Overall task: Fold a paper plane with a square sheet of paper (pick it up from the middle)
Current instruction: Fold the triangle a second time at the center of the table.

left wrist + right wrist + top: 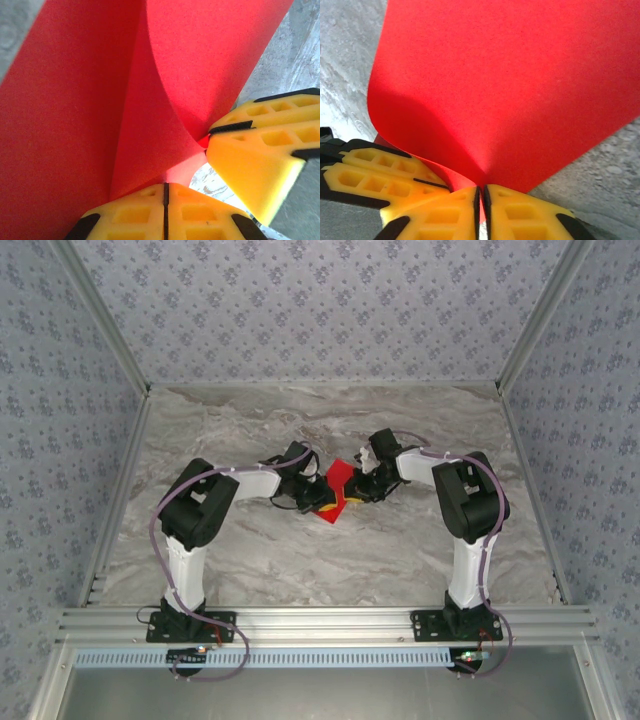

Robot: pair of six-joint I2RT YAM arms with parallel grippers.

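The square sheet of paper (340,478) is bright red and rests bent on the middle of the marble table, held between both grippers. My left gripper (327,506) is shut on its lower edge. In the left wrist view its yellow pads (200,215) meet at a thin seam, with the sheet (75,125) rising from them in a deep curved fold. My right gripper (356,498) pinches the same edge. Its jaws (481,190) stand almost together with red paper (520,90) between them. Each wrist view also has the other gripper's yellow fingers (260,150) (380,170) close beside. The sheet forms curved flaps, not a paper plane.
The marble tabletop (320,425) stretches on all sides of the grippers. Aluminium rails (115,500) edge the table at left, right and front. Patterned walls (320,300) close off the back and both sides.
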